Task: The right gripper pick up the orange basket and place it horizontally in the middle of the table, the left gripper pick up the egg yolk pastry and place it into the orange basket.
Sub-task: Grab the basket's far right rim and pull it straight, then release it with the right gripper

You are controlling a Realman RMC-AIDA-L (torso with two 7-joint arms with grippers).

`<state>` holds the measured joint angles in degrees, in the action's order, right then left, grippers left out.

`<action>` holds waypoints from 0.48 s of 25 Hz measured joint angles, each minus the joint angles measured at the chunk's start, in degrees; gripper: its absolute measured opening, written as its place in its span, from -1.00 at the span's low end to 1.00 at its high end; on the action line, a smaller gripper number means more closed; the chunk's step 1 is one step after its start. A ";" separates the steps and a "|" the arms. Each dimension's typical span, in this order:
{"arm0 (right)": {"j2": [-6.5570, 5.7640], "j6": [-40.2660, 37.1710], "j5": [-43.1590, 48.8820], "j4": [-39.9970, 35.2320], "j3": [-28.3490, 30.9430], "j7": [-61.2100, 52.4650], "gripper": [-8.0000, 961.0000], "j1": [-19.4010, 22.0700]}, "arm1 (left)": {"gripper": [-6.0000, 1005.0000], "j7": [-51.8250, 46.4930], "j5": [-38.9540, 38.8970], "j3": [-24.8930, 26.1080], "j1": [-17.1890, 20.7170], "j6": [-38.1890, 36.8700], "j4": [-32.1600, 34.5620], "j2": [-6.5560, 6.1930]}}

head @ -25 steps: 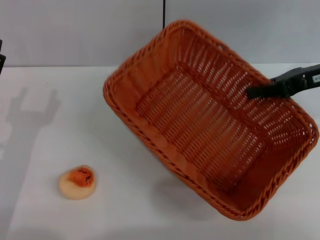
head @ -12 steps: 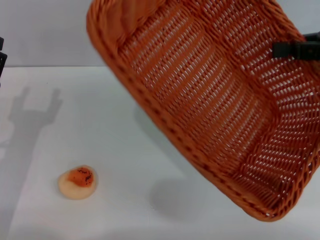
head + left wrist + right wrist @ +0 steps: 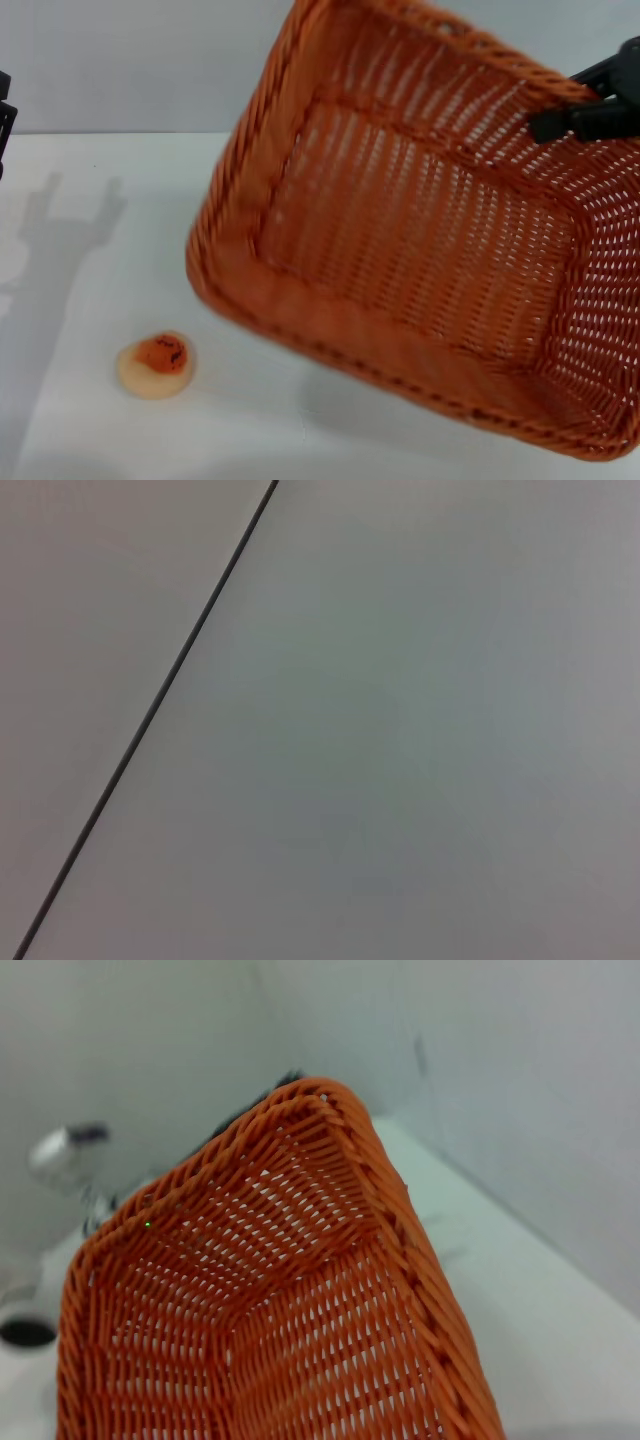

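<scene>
The white desk (image 3: 90,250) is lying beneath the orange basket (image 3: 420,230), which is hanging tilted in the air with the right gripper (image 3: 585,118) clamped on its rim at two o'clock, while the egg yolk pastry (image 3: 155,365) is sitting at eight o'clock.

Little of the robot shows. The right hand (image 3: 592,108) appears in the head view as matte black, angular pieces: a slim, flat-sided bar with a squared tip and a bulkier black block behind it at the picture's edge. No markings, screws or cables can be made out on it. At the left edge of the same view a small dark sliver of the left arm (image 3: 4,105) shows, black with a thin lighter outline; its hand is out of sight.
</scene>
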<state>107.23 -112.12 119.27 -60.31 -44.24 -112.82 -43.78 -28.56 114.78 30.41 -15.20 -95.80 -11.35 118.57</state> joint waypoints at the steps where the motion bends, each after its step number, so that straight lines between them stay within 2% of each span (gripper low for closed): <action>1: -0.04 -0.30 0.87 0.40 -0.62 0.95 -0.54 -0.97 | 0.71 0.00 0.00 0.00 0.02 0.00 0.01 0.00; 7: -0.17 -0.31 2.14 4.33 -5.12 6.35 -0.51 -4.67 | 0.71 0.10 -0.01 0.00 0.34 0.04 -0.20 0.00; 12: 1.36 2.89 4.35 8.85 -6.52 10.67 -0.49 -6.93 | 0.71 0.12 0.00 0.00 0.49 0.30 -0.41 0.07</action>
<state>108.58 -109.23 123.62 -51.46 -50.76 -102.14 -50.71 -28.44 114.78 30.41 -14.70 -95.50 -11.76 118.63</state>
